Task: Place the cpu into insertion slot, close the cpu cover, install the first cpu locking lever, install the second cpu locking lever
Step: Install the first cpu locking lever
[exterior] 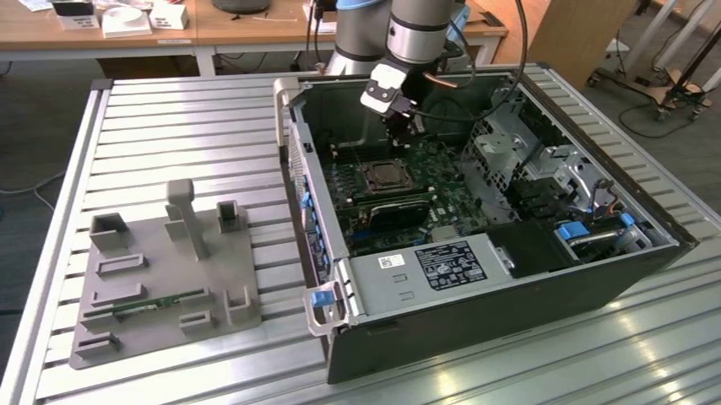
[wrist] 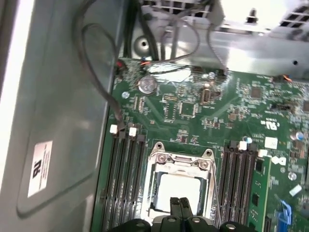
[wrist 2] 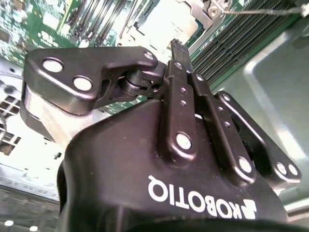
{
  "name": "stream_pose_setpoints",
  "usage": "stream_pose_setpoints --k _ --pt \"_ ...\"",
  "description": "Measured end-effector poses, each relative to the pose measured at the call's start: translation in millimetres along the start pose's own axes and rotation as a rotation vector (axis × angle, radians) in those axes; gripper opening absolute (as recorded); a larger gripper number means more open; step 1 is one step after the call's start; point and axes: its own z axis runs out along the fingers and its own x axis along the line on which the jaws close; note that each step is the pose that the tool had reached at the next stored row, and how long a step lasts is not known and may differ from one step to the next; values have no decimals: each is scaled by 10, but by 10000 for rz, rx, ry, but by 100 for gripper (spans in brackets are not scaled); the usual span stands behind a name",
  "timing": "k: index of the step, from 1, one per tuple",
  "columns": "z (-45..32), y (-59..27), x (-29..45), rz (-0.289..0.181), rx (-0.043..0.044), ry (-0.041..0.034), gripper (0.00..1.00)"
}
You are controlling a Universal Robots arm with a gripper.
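Observation:
The open computer case [exterior: 631, 211] lies on the table with its green motherboard [wrist: 193, 106] facing up. The insertion slot [exterior: 387, 175] sits mid-board between the black memory slots. In the first wrist view the cpu [wrist: 179, 185] lies in the slot, its dull silver top showing through the window of the cpu cover [wrist: 179, 161], which lies flat over it. My gripper [wrist: 179, 204] hangs just above the slot's edge, fingers pressed together with nothing between them. In the second wrist view the shut fingertips [wrist 2: 177, 48] point at the bright slot [wrist 2: 166, 19]. A thin lever wire [wrist 2: 263, 9] runs beside the slot.
Black cables [wrist: 96, 63] hang along the case wall near the board. A drive cage [exterior: 518, 152] and power supply [exterior: 445, 266] stand around the board. A grey fixture block [exterior: 164, 270] sits on the slatted table at the exterior view's left.

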Motion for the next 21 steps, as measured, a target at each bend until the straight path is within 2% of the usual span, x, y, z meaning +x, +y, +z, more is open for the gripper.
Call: stream_pose_setpoints --k 7,12,17,21 --pt "11 -2 0 -1236 -21 37 10" --pt "19 -75 12 -1516 -27 47 10" --pt "21 -194 30 -1663 -30 51 10" --pt "28 -204 31 -2238 -39 67 10"
